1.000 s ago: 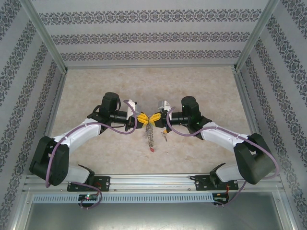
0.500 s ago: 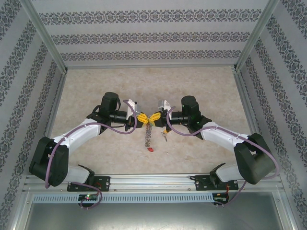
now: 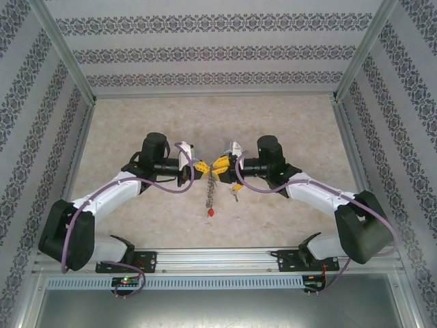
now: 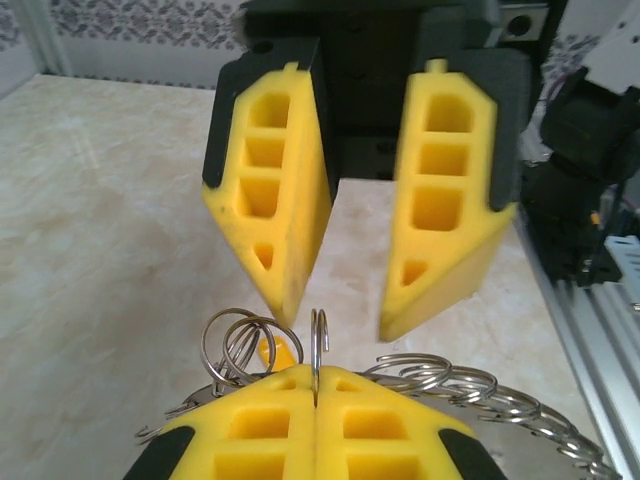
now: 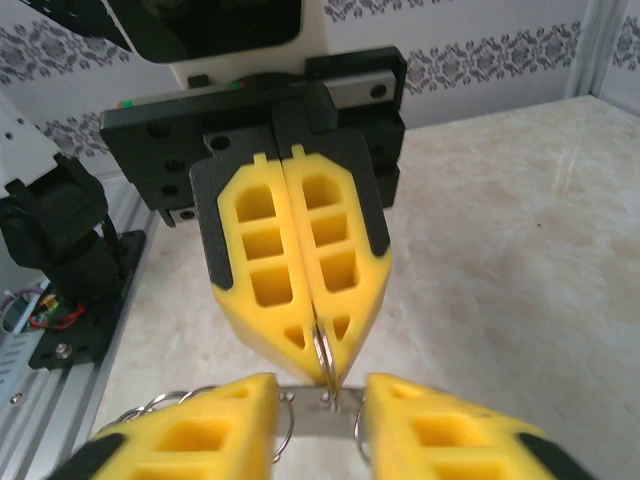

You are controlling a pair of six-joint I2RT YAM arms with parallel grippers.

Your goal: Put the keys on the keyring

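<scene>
Over the middle of the surface (image 3: 287, 130), my left gripper (image 4: 316, 385) is pressed together on a thin wire loop (image 4: 318, 335) of the keyring (image 4: 432, 376). The right gripper (image 5: 318, 400) faces it, spread, straddling that loop. The rest hangs toward 6 o'clock: red-tagged key (image 3: 210, 212) lowest; the yellow-tagged key (image 3: 235, 190) lies apart on the table near 5.

Step, I judge: prise the coil apart. Hold the left pinch firm and close the right low on the wire.

Wire: slick, springy, round. Yellow pads (image 4: 262, 430): hollow-celled, wedge-tipped.

Bright, even light with soft shadows; wrist views slightly soft.
</scene>
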